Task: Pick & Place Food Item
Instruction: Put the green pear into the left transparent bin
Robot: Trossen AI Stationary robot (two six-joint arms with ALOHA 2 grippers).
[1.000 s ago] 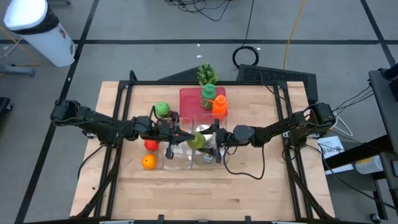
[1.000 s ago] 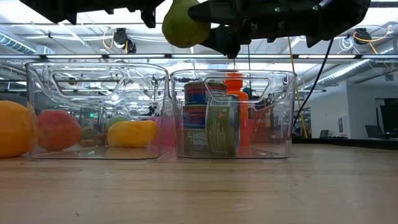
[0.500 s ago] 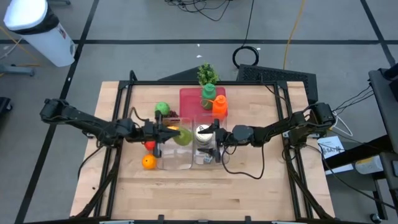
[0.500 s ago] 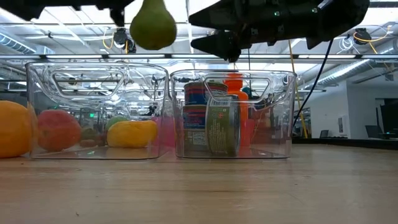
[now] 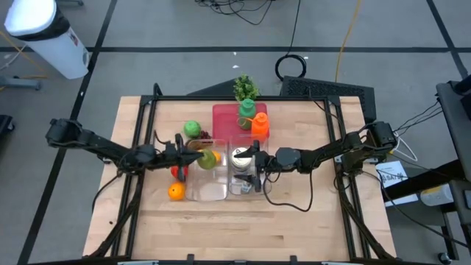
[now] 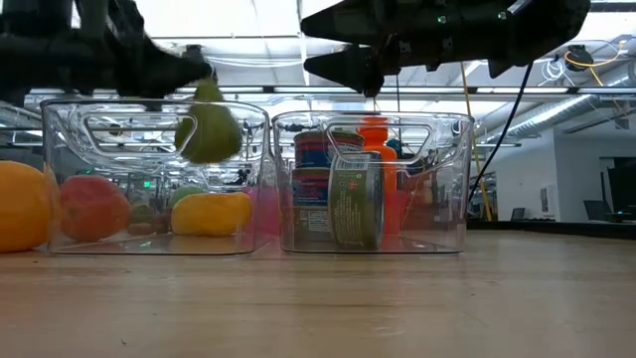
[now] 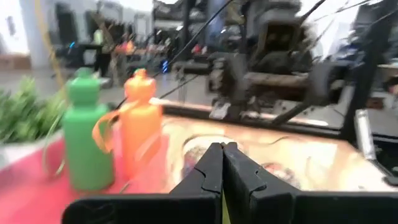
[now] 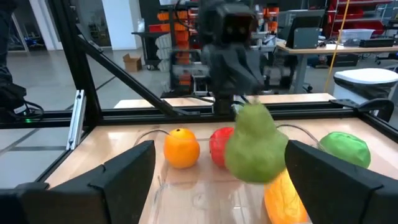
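The left gripper [image 5: 193, 153], fingers pinched on the stem, dangles the green pear [image 6: 208, 129] upright, stem up, over the left clear bin [image 6: 60, 179]. The right gripper [image 5: 249, 163] hovers above the neighbouring bin [image 6: 452, 189], fingers spread.

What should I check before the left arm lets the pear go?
1. Left tool shut on the pear: ok.
2. Pear over the left bin, not the can bin: ok.
3. Pear already below the bin rim: ok, partly, going by the low view.
4. Landing spot free: cannot tell; a yellow fruit lies below it.
5. Right tool open and apart from the pear: ok.
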